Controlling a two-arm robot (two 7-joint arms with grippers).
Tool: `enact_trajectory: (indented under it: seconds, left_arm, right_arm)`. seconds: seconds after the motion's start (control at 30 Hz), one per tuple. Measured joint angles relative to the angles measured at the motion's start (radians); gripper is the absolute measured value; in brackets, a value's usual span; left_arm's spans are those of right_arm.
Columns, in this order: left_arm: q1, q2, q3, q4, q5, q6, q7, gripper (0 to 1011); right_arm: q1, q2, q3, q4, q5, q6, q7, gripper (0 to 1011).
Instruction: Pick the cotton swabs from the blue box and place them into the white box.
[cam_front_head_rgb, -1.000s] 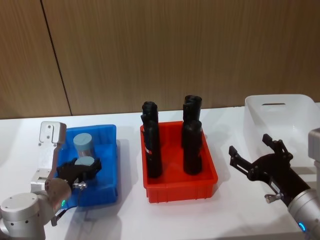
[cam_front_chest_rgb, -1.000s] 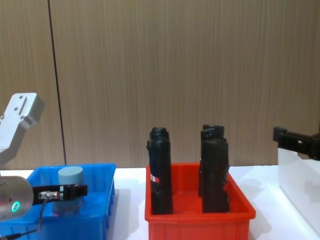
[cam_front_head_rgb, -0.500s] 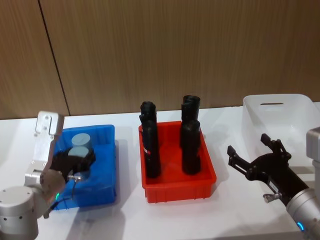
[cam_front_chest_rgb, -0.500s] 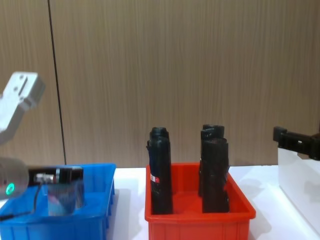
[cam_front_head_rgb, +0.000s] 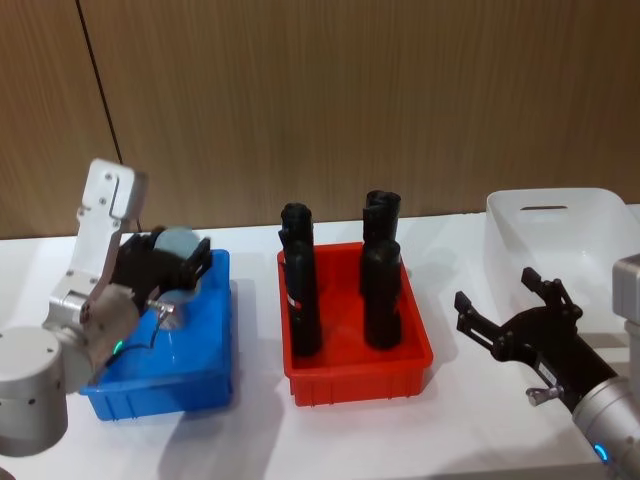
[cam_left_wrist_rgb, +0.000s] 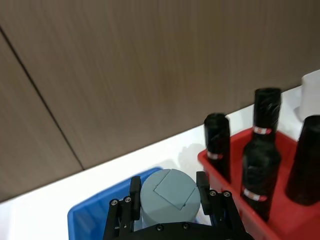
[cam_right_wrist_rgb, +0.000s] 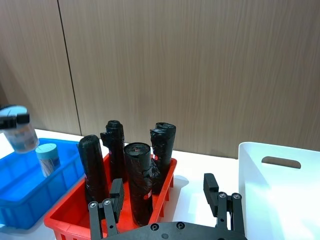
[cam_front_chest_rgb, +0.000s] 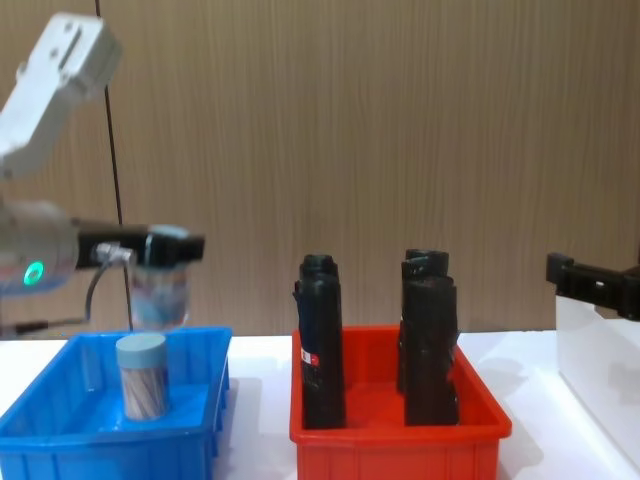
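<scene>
The left gripper (cam_front_chest_rgb: 168, 247), clamped on a cotton swab tub (cam_front_chest_rgb: 160, 296), hung above the blue box (cam_front_chest_rgb: 60, 442). The right gripper (cam_front_head_rgb: 498, 292) gaped beside the white box (cam_front_head_rgb: 600, 215) over a white table (cam_front_head_rgb: 260, 440), wood panelling (cam_front_head_rgb: 350, 100) behind.

The left gripper (cam_front_chest_rgb: 165, 247) reaches in from nine o'clock and clamps one cotton swab tub (cam_front_chest_rgb: 160, 295) in the air above the blue box (cam_front_chest_rgb: 100, 450), while a second tub (cam_front_chest_rgb: 142, 377) stands upright inside that box at about seven o'clock. At six o'clock the red bin (cam_front_chest_rgb: 400, 450) holds upright black rolled cylinders (cam_front_chest_rgb: 322, 340). At three o'clock a black part of the right gripper (cam_front_chest_rgb: 592, 284) juts in above the white box (cam_front_chest_rgb: 600, 370).
</scene>
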Motion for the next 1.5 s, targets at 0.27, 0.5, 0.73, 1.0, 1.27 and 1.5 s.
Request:
enact_trajectory:
  seconds: [0.27, 0.5, 0.73, 1.0, 1.27, 1.5]
  left_arm:
    - [-0.014, -0.001, 0.003, -0.060, 0.009, -0.022, -0.082, 671]
    - [-0.028, -0.013, 0.009, -0.081, -0.015, -0.046, -0.156, 670]
    - [-0.045, -0.031, 0.020, -0.082, -0.052, -0.068, -0.230, 670]
    - [-0.074, -0.063, 0.039, -0.053, -0.100, -0.080, -0.328, 670]
    - [-0.118, -0.104, 0.062, 0.006, -0.131, -0.075, -0.423, 670]
    - [-0.152, -0.130, 0.076, 0.053, -0.140, -0.068, -0.474, 670]
  right_arm:
    - [0.000, 0.000, 0.000, 0.000, 0.000, 0.000, 0.000, 1002]
    - [0.000, 0.000, 0.000, 0.000, 0.000, 0.000, 0.000, 1002]
    - [0.000, 0.000, 0.000, 0.000, 0.000, 0.000, 0.000, 1002]
    - [0.000, 0.000, 0.000, 0.000, 0.000, 0.000, 0.000, 1002]
    - [0.000, 0.000, 0.000, 0.000, 0.000, 0.000, 0.000, 1002]
    - [0.000, 0.000, 0.000, 0.000, 0.000, 0.000, 0.000, 1002]
